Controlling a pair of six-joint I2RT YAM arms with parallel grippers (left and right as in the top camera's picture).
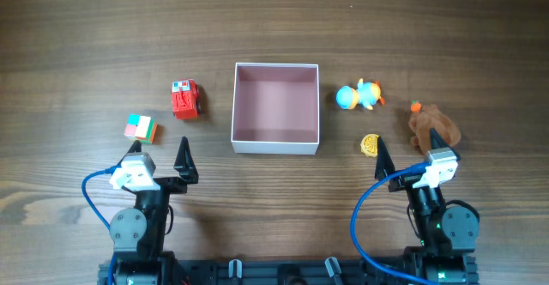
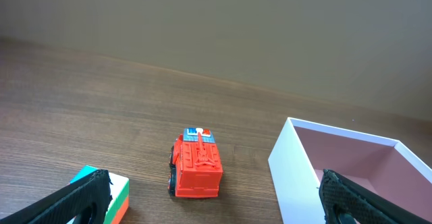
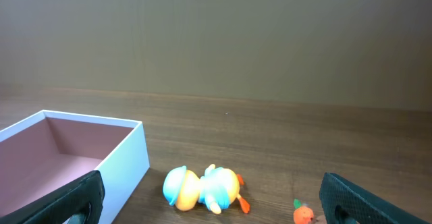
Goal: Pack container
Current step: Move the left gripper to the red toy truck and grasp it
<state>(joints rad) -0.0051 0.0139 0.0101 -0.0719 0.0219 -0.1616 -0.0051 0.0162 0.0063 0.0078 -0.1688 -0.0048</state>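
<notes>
No legible text.
The red toy truck carries a small blue-and-white sticker, too small to read.

A robot lab bench: wood-grain table, blue cables, plain wall.

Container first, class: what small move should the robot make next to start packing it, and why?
Probably advance the open left tool over the red truck, which lies straight ahead of it in the left wrist view. The container is empty, and the truck sits just beside it.
</notes>
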